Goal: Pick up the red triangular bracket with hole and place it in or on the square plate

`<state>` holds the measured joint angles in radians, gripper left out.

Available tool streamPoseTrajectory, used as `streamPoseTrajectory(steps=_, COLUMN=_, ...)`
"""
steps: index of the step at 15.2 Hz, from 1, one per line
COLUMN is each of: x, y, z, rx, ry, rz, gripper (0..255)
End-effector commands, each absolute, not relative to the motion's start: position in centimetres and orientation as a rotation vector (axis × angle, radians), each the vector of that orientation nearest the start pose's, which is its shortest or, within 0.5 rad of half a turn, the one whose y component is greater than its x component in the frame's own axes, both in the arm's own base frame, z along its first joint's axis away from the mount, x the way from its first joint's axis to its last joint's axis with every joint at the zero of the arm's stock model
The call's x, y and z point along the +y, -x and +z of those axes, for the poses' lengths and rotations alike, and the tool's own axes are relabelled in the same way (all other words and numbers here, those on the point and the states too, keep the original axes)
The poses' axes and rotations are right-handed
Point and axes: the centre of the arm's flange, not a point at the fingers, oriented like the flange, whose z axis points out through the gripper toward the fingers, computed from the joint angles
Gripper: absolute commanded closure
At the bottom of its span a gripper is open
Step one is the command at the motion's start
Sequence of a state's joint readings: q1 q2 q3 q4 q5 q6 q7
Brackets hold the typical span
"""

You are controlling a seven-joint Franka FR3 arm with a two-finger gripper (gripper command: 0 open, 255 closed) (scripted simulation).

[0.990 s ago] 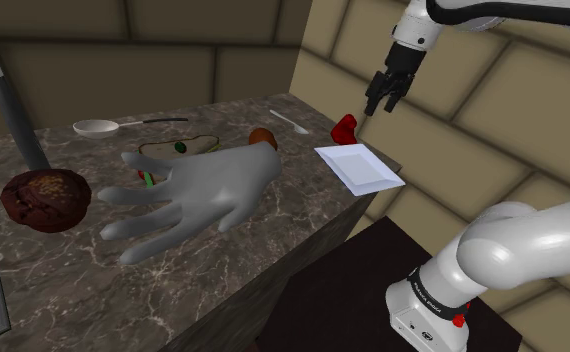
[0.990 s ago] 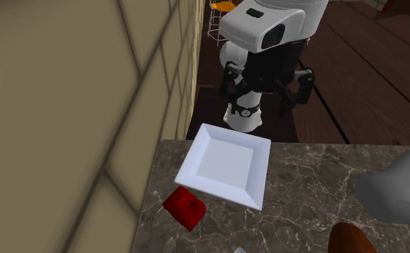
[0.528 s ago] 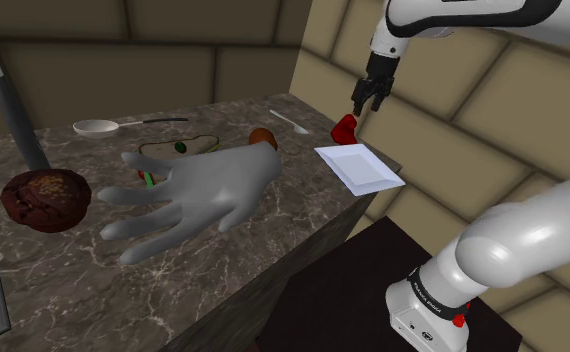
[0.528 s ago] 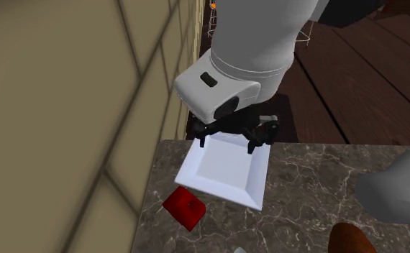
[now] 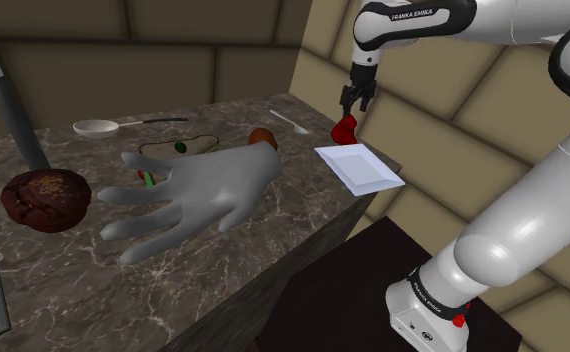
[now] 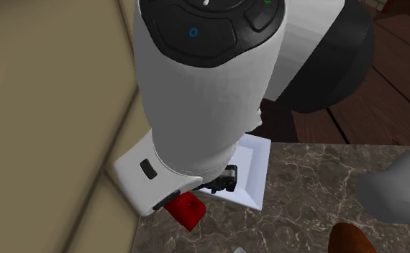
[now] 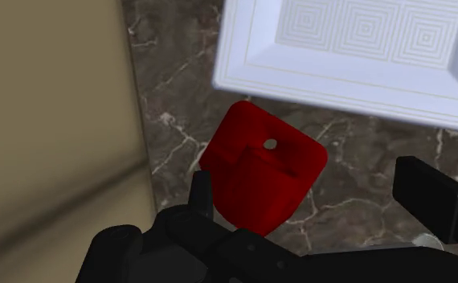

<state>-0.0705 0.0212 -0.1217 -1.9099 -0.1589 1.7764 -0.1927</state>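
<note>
The red bracket (image 7: 263, 173) lies on the dark stone bench (image 7: 179, 104), just beside the corner of the white square plate (image 7: 332, 88) but not on it. A tan wall is close on its other side. The black tool (image 7: 314, 197) hovers right over the bracket with its two fingers (image 7: 428, 193) spread wide. It is not pinching anything.

The bracket looks small and hard, like a chunky plastic or metal block, though I can't tell which. I think it is light and stiff, so it won't bend or squash when squeezed. It looks smooth, so it may be a bit slippery. It has a slanted top with a tiny hole in it (too small to be any use for grabbing).

The best place to hold it is probably on two flat sides that face away from each other, low down on the thick part. Squeezing on the slanted face could make it pop out or twist. The wall is close, so the finger on that side has little room.
</note>
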Motion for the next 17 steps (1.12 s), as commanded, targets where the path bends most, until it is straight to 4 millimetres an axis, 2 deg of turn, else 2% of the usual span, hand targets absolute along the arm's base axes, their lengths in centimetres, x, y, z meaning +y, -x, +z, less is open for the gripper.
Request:
streamPoseTrajectory(steps=1, x=-13.2, y=-55.9, z=45.9, rx=-0.084, ry=3.264, rz=0.329, gripper=0)
streamPoseTrajectory(steps=9, x=-14.0, y=-55.4, z=41.8, rx=-0.086, ry=3.266, rz=0.334, gripper=0)
streamPoseTrajectory(steps=17, x=-14.0, y=-55.4, z=41.8, rx=-0.086, ry=3.266, rz=0.334, gripper=0)
